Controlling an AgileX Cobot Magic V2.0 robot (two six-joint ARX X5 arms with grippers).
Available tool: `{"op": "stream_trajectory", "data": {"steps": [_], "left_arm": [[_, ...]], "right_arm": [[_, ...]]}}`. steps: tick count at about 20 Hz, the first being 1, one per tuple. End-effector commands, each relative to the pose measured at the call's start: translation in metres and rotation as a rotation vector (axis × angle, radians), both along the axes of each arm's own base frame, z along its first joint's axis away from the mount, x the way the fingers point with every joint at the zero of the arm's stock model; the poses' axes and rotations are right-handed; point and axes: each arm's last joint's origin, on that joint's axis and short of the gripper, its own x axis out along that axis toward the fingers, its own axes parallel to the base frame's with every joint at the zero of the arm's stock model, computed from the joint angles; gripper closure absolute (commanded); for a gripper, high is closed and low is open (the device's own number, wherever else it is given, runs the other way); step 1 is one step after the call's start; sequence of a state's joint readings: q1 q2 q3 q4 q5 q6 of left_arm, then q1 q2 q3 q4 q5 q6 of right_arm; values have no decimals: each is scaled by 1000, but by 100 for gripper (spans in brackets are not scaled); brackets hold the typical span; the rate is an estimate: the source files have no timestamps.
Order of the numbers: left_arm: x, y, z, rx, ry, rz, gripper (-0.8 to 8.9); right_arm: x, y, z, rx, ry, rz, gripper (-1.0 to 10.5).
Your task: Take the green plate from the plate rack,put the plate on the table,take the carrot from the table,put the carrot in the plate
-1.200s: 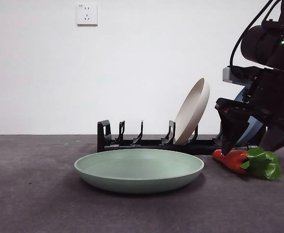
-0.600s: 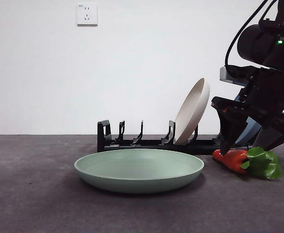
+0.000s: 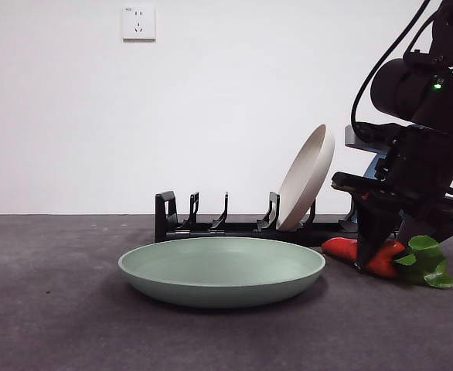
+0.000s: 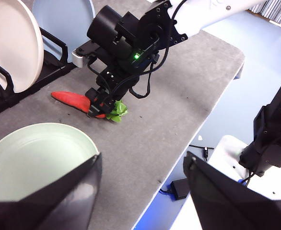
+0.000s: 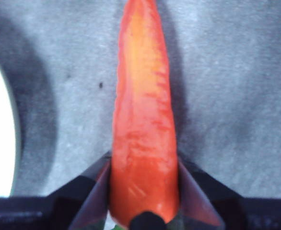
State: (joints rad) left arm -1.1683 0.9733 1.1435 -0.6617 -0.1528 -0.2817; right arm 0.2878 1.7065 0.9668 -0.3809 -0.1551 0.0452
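We've got the right gripper (image 3: pixel 383 259) clamped on the carrot (image 3: pixel 349 250), jaws pressed on both sides of its thick end near the leaves (image 3: pixel 426 263), so the pointed tip sticks out free toward the plate (image 3: pixel 222 270). From the right wrist view the carrot (image 5: pixel 143 124) sits centred between the jaws, which looks to us like a square grip that shouldn't twist out. Can't tell whether it's clear of the table (image 3: pixel 56 309) or just touching; it lies close beside the plate's rim, on the rack (image 3: pixel 234 224) side of it

Plate is flat on the table just in front of the rack, bowl up and empty, so the first half of the task looks done. Cream plate (image 3: pixel 307 178) leans in a rack slot behind the plate, blue plate (image 4: pixel 66 19) in the next slot

Left gripper (image 4: pixel 140 191) hangs well back from the plate, jaws wide apart, holding nothing; we read it as parked out of the way

Next we'd need a lift over the rim, then release
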Motion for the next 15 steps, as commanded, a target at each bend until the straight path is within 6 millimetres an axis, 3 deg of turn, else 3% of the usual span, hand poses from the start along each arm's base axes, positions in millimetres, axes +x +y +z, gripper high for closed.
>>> {"op": "stream_trajectory", "data": {"steps": [1, 5, 8, 12, 15], "left_arm": [[0, 0, -1, 4, 4, 6, 522], [0, 2, -4, 41, -8, 51, 522], [0, 2, -4, 49, -8, 55, 522], [1, 3, -5, 56, -14, 70, 522], [1, 3, -5, 60, -13, 70, 522]], "right_arm": [[-4, 2, 10, 9, -23, 2, 959], [-25, 17, 51, 64, -126, 46, 959], [-42, 48, 65, 125, -174, 115, 959], [-56, 105, 55, 199, -226, 244, 959], [-56, 130, 31, 122, -271, 244, 959]]}}
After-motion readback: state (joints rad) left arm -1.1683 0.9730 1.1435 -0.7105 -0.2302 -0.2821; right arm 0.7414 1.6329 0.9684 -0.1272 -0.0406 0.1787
